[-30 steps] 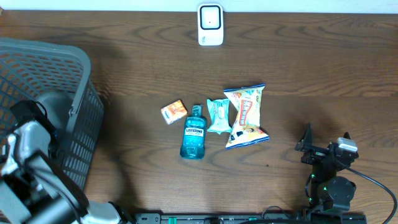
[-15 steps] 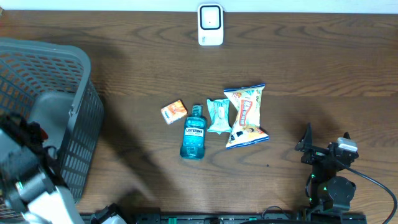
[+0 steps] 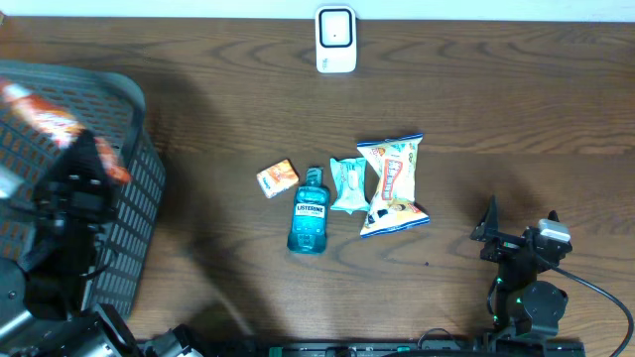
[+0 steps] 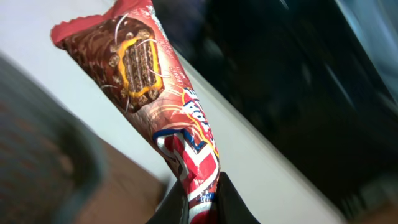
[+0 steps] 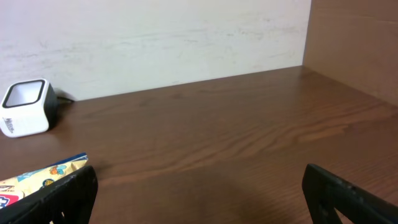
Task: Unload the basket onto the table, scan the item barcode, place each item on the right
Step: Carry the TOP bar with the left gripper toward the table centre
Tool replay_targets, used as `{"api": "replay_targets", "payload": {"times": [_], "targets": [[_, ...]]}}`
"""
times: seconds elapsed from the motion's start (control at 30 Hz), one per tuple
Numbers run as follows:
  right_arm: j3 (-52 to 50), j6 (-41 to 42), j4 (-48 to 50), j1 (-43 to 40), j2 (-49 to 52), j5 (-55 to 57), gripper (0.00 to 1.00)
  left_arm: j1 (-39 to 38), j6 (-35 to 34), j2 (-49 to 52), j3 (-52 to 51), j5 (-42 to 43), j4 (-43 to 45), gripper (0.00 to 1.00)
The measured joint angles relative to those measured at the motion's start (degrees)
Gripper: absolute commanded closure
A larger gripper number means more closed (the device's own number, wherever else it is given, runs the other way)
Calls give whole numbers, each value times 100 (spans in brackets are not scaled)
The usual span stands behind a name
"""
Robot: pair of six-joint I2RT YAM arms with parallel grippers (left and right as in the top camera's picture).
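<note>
My left gripper is shut on the lower end of a red snack wrapper printed with a chocolate wafer bar, which sticks up and away from the jaws. In the overhead view this gripper is raised over the grey basket at the far left, and the wrapper is a blurred orange-red streak. No barcode shows on the wrapper. The white scanner stands at the table's back edge, centre. My right gripper rests open at the front right, nothing between its fingers.
In the middle of the table lie a small orange box, a blue mouthwash bottle, a teal packet and a yellow snack bag. The scanner and a corner of the snack bag show in the right wrist view.
My left arm has risen out of the basket, and the red wrapper now shows above the basket's rim. The right arm and the items on the table have not moved.
</note>
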Motion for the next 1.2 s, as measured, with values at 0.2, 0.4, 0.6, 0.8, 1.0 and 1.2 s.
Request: {"api": "replay_targets", "payload": {"times": [0.2, 0.4, 0.6, 0.8, 1.0, 1.2], "targets": [[0, 0, 0, 0, 0, 0, 1, -835, 901, 22, 0, 1296, -7, 92], [0, 0, 0, 0, 0, -2, 1, -1834, 1711, 50, 0, 1709, -223, 92], [0, 0, 2, 0, 0, -2, 1, -3062, 2535, 516, 2, 1733, -846, 93], [0, 0, 0, 0, 0, -2, 1, -4188, 3060, 1480, 2, 1272, -1104, 93], [0, 0, 2, 0, 0, -2, 1, -5252, 3276, 2586, 2, 343, -1110, 93], [0, 0, 0, 0, 0, 0, 1, -6006, 3023, 3554, 2, -839, -1051, 93]]}}
